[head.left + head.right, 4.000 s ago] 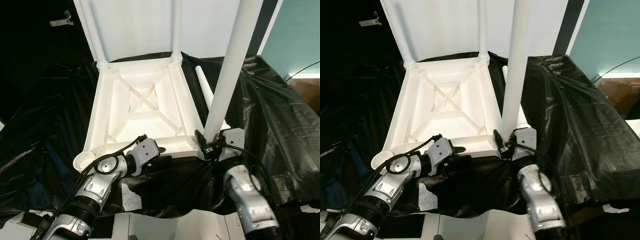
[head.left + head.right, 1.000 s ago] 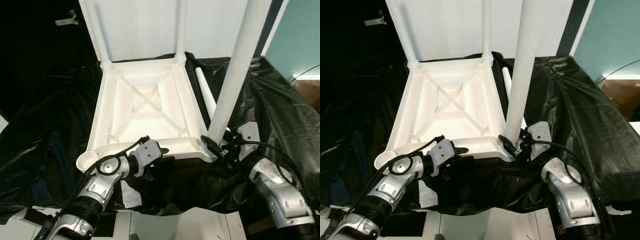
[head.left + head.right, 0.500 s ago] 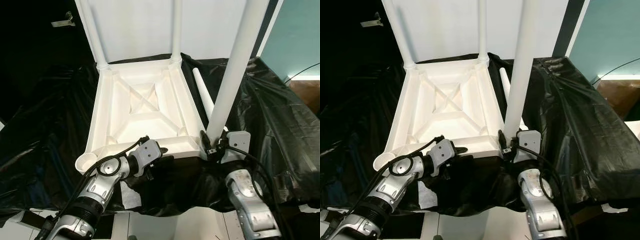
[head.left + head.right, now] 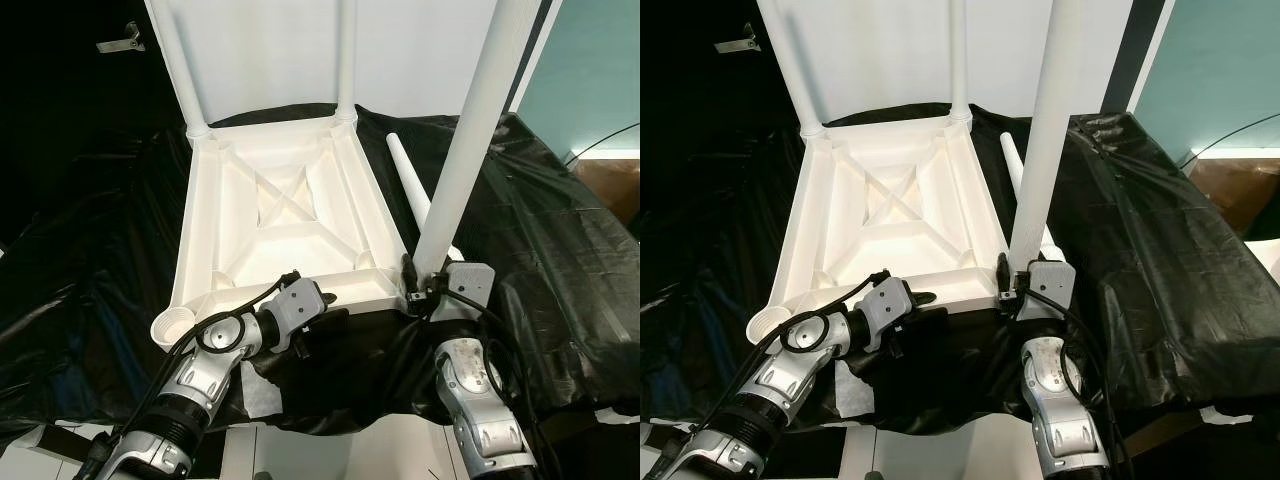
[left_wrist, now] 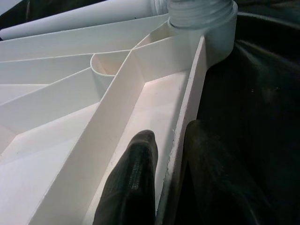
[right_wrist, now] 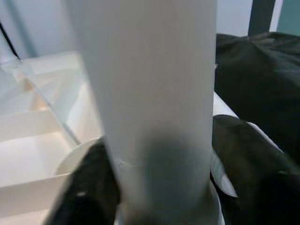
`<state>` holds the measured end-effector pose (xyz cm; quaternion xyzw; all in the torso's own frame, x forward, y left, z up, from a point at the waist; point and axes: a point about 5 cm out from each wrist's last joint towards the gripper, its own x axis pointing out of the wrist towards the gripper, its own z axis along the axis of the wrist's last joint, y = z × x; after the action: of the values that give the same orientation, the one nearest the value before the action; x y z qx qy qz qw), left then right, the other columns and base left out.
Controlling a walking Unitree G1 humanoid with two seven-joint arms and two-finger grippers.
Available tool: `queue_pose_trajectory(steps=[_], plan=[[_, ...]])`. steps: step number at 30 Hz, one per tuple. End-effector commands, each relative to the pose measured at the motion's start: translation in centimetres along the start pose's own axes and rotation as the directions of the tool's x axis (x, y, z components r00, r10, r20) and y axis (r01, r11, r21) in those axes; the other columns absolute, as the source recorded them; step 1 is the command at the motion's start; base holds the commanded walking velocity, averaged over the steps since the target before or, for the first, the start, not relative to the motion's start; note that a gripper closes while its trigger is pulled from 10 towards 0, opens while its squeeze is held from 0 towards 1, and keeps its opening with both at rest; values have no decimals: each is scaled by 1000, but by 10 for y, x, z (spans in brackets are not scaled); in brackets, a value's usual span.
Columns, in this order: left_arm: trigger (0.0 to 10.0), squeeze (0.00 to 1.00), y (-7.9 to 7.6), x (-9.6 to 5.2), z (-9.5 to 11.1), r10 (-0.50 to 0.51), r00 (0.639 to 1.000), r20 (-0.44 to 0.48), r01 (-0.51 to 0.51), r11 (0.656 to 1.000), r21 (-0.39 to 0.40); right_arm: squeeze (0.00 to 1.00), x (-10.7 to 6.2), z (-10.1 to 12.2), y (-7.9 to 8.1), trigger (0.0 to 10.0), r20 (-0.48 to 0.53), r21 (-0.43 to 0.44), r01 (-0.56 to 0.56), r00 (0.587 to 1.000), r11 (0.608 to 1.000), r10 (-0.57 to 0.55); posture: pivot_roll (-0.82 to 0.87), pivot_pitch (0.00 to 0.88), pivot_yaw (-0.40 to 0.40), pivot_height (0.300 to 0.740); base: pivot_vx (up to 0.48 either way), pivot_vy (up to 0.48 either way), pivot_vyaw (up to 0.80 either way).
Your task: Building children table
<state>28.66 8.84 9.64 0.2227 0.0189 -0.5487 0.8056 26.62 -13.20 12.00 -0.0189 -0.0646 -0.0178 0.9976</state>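
Step in hand, as I judge it: seating the third leg [image 4: 468,150] into the near right corner socket of the upturned table top [image 4: 285,225]. The right end effector [image 4: 420,285] is clenched on that leg just above its foot; in the right wrist view its two fingers [image 6: 91,187] sit on either side of the white tube. The leg leans slightly rather than standing plumb.

The left end effector [image 5: 164,187] pinches the near rim of the table top, one finger inside the rim wall and one outside, steadying the frame.

Next move, by my reading: bring the leg upright over the socket and turn or press it home while the left side keeps the top from shifting. Then the spare leg [image 4: 412,190], lying on the black sheet [image 4: 540,220] just beside the top's right edge, goes into the open socket [image 4: 172,327] at the near left corner.

Table top: white moulded plastic, underside up, ribbed with a diagonal cross at centre. It rests on the sheet-covered surface. Two legs [image 4: 180,70] stand at its far corners.
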Motion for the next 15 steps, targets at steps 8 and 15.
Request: queue_pose_trajectory(steps=[8, 15], plan=[[10000, 0, -15, 1, -15, -67, 996, -54, 65, 997, -38, 0, 2, -4, -15, 10000, -24, -31, 51, 998, 998, -52, -11, 30, 7, 740, 0, 0, 0], [10000, 0, -17, 2, -15, -70, 996, -54, 68, 997, -41, 0, 1, 2, -16, 10000, -21, -20, -164, 986, 986, 163, -25, 36, 6, 740, 0, 0, 0]])
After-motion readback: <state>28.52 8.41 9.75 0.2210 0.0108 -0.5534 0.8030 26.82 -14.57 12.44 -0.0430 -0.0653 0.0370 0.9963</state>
